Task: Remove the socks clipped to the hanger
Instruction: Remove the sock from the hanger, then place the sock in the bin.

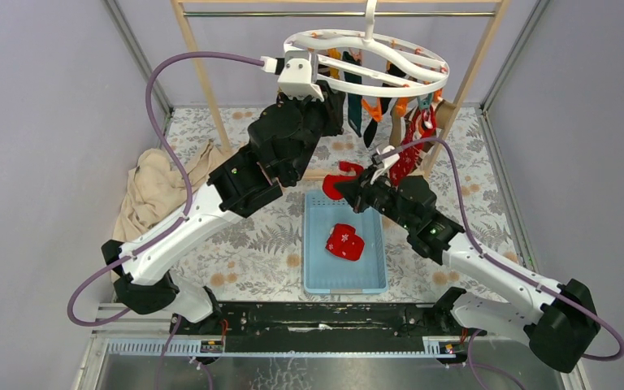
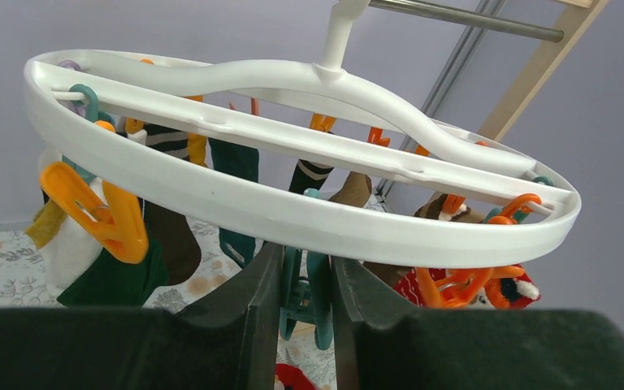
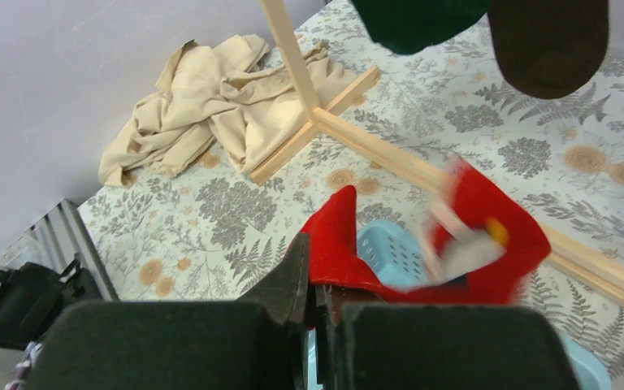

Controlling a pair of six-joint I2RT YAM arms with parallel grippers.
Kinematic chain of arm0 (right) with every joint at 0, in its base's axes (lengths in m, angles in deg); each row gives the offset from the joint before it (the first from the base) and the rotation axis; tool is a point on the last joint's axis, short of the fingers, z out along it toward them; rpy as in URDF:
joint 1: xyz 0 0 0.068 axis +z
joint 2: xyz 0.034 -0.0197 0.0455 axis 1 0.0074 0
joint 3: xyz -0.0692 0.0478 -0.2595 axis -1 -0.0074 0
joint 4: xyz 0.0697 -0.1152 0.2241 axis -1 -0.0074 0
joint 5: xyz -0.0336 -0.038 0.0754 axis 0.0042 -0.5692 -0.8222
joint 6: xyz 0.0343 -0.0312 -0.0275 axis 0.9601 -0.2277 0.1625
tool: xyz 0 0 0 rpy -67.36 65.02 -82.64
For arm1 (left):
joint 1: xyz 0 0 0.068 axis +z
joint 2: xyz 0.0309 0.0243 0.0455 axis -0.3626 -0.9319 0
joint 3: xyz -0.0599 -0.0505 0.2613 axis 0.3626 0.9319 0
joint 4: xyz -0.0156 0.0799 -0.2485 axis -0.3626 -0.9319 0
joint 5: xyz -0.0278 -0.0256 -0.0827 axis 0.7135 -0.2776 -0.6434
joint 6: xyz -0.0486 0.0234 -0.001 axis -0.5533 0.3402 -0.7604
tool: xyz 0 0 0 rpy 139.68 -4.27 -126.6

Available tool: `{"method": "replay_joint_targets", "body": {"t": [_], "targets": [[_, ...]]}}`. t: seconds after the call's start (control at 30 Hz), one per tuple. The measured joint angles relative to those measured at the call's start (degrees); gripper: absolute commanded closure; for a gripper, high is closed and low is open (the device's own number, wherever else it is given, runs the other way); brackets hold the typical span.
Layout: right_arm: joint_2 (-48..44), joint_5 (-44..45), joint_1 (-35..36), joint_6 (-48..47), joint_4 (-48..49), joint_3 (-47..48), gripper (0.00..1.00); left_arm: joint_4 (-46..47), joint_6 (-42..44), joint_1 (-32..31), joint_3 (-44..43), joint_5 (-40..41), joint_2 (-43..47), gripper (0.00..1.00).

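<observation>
The white round hanger (image 1: 366, 61) hangs from the rack bar with several socks (image 1: 410, 150) clipped under it. My left gripper (image 1: 331, 104) is raised just below the ring (image 2: 292, 215), its fingers pressed against both sides of a teal clip (image 2: 313, 292). A dark green sock (image 2: 114, 276) and a brown sock (image 2: 171, 236) hang to the left by orange clips. My right gripper (image 1: 343, 188) is shut on a red sock (image 3: 337, 236), which hangs over the far end of the blue basket (image 3: 390, 256). Another red patterned sock (image 1: 345, 241) lies in the basket (image 1: 325, 272).
A crumpled beige cloth (image 1: 158, 183) lies on the floral table cover at the left, beside the wooden rack's leg (image 1: 199, 73). The rack's floor bars (image 3: 357, 138) cross behind the basket. Grey walls enclose both sides.
</observation>
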Motion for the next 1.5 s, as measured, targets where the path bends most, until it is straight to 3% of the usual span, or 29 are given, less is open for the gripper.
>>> {"method": "replay_joint_targets", "body": {"t": [0.27, 0.53, 0.67, 0.77, 0.9, 1.1, 1.3, 1.43, 1.5], "targets": [[-4.2, -2.8, 1.1, 1.7, -5.2, -4.6, 1.00, 0.0, 0.0, 0.0, 0.0, 0.0, 0.0, 0.90], [-1.0, -2.6, 5.7, 2.3, -11.7, -6.1, 1.00, -0.1, -0.1, 0.0, 0.7, -0.3, 0.0, 0.87], [1.7, -2.2, 6.7, 2.6, -13.9, -7.5, 1.00, -0.1, -0.2, 0.0, 1.2, -0.9, 0.1, 0.75], [3.9, -1.6, 7.1, 2.7, -15.5, -7.5, 0.79, -0.1, -0.6, 0.0, 2.0, -1.1, 0.3, 0.55], [6.1, 0.3, 7.6, 2.7, -17.2, -7.5, 0.62, -0.2, -1.4, 0.0, 3.4, -1.4, 0.9, 0.42], [6.2, 3.0, 7.7, 2.5, -17.9, -7.5, 0.47, -0.3, -2.2, 0.0, 5.4, -1.7, 2.1, 0.31], [6.8, 5.4, 7.7, 1.4, -19.2, -5.1, 0.37, -1.4, -3.0, 0.0, 6.6, -2.6, 3.5, 0.23], [6.4, 7.0, 7.8, 0.2, -19.0, -2.4, 0.19, -2.6, -3.8, 0.0, 8.3, -2.9, 5.5, 0.12], [5.5, 7.6, 7.8, -0.5, -18.9, -1.7, 0.15, -3.0, -4.1, 0.0, 9.4, -3.0, 6.6, 0.02]]}}
